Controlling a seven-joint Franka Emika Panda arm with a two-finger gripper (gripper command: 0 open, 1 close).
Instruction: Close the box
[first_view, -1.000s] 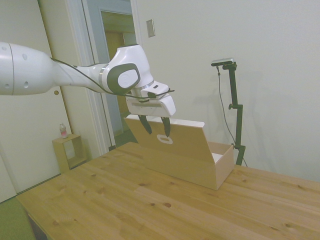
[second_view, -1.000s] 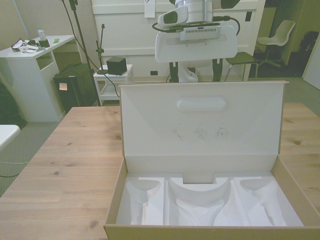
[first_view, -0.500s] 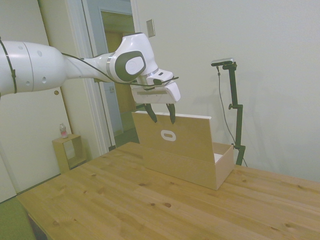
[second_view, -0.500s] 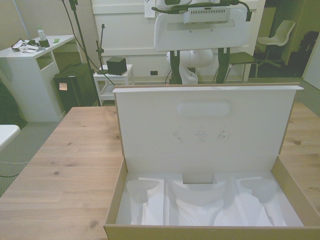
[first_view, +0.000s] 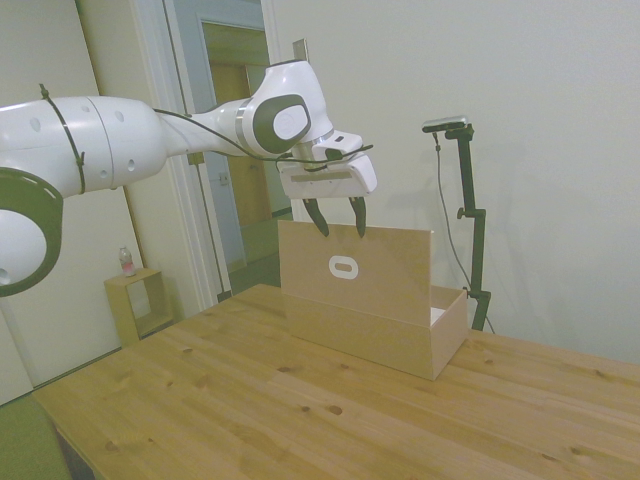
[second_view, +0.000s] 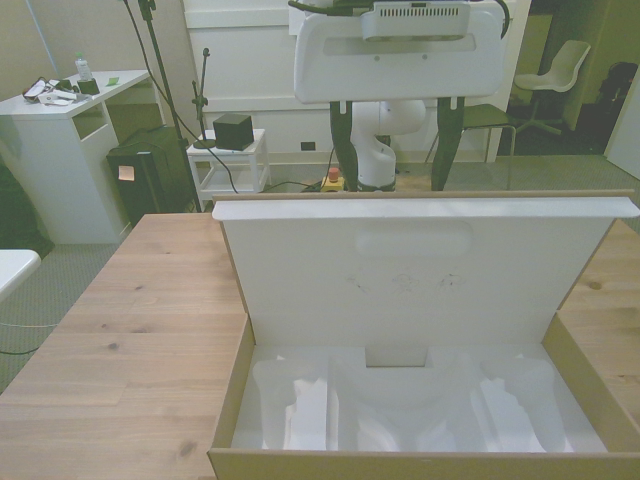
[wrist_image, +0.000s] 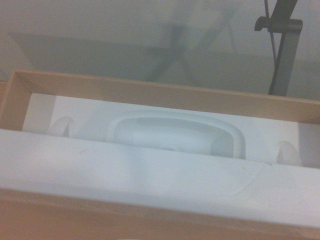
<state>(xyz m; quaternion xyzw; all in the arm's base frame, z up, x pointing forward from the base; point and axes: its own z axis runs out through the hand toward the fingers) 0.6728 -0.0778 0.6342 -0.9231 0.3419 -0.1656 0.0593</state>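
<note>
The long tan cardboard box lies on the wooden table. Its hinged lid stands about upright, with the white oval ring logo on the outer face. My gripper is open, its dark fingertips at the lid's top edge on the outer side. The front view shows the lid's white inside, the white moulded insert and the gripper behind the lid's top edge. The wrist view looks over the lid's edge into the insert.
A small wooden cubby shelf with a bottle on it stands on the floor by the doorway. Beyond the table in the front view are a white desk, a white cart and a chair.
The lid has swung from leaning back to about upright. The gripper has risen and travelled with the lid's top edge toward the box body.
</note>
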